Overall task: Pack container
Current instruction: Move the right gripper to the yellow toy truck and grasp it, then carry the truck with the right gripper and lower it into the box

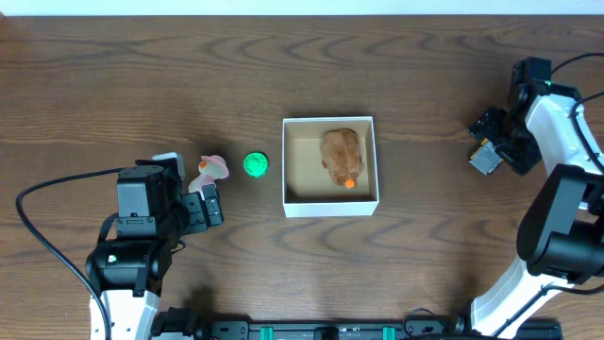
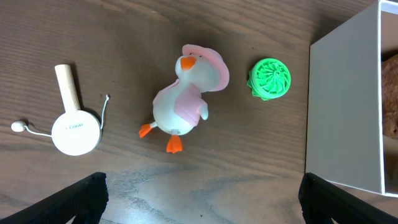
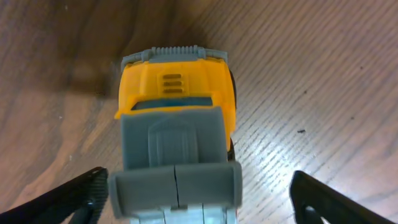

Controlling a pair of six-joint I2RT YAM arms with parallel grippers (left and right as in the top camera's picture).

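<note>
The container is a square white box with a tan inside at the table's middle. A brown plush toy with an orange tip lies in it. A pink and white duck and a green ball lie left of the box. My left gripper is open and empty just in front of the duck; its fingers are wide apart. My right gripper is open at the far right, its fingers on either side of a yellow and grey toy truck on the table.
A white round disc with a wooden handle and a thin cord lies left of the duck. The green ball sits between the duck and the box's white wall. Cables trail from both arms.
</note>
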